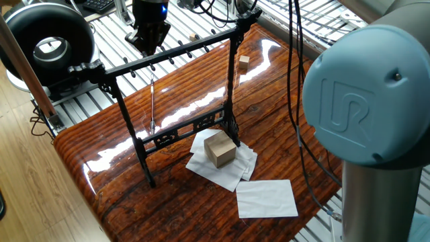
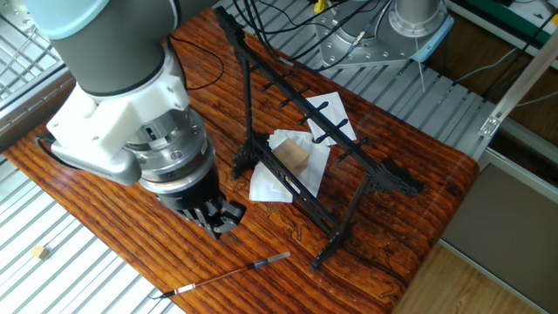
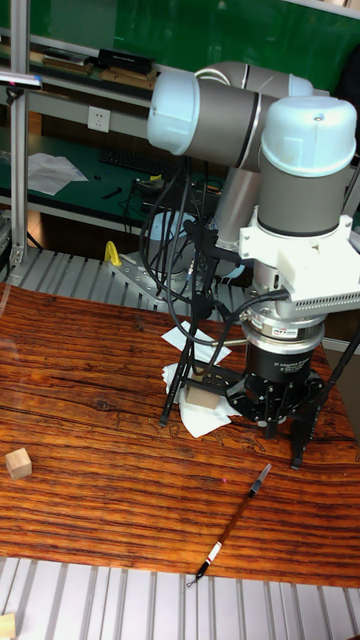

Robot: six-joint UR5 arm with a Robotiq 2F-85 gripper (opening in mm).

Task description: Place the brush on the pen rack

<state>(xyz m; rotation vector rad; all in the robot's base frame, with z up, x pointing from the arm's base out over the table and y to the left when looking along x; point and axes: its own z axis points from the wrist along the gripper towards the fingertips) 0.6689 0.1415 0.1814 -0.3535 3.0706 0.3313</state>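
The brush point(image 2: 231, 275) is a thin dark rod lying flat on the wooden table near its edge, and it also shows in the tall view as the brush point(image 3: 232, 522) and through the rack as the brush point(image 1: 152, 104). The pen rack point(image 1: 171, 54) stands upright mid-table, a black frame with a pegged top bar; the rack point(image 2: 305, 131) carries nothing on its pegs. My gripper point(image 2: 218, 222) hangs above the table between rack and brush, a short way from the brush, fingers together and holding nothing. The gripper point(image 3: 272, 425) points down from well above the table.
A wooden block point(image 1: 220, 149) sits on crumpled white papers at the rack's foot, with a flat white sheet point(image 1: 267, 199) nearby. A small wooden cube point(image 1: 243, 62) lies behind the rack. A black round device point(image 1: 47, 44) stands off the table's corner. Cables hang by the arm.
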